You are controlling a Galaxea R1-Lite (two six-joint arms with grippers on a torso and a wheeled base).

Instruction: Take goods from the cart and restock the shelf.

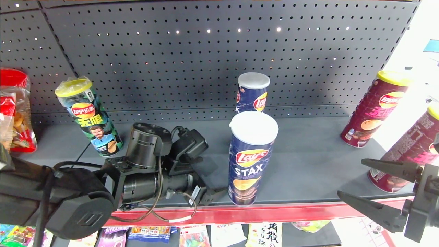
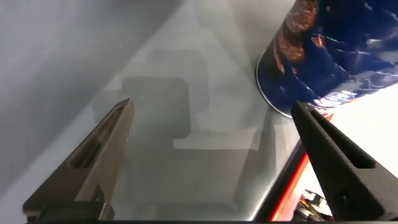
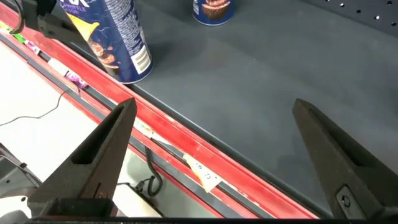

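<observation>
Head view showed the blue can (image 1: pixel 252 157) upright at the near red edge (image 1: pixel 291 210) of the shelf (image 1: pixel 308 161). The left gripper (image 2: pixel 212 106), jaws wide and empty, sat just left of it. The right gripper (image 1: pixel 351 177), also wide, hung off the edge, with bare shelf between the blue can and the maroon cans (image 1: pixel 375 108).

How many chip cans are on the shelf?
5: green can at the left, front blue can in the middle, back blue can behind it, back red can and front red can at the right. More may hide beyond the edges.
</observation>
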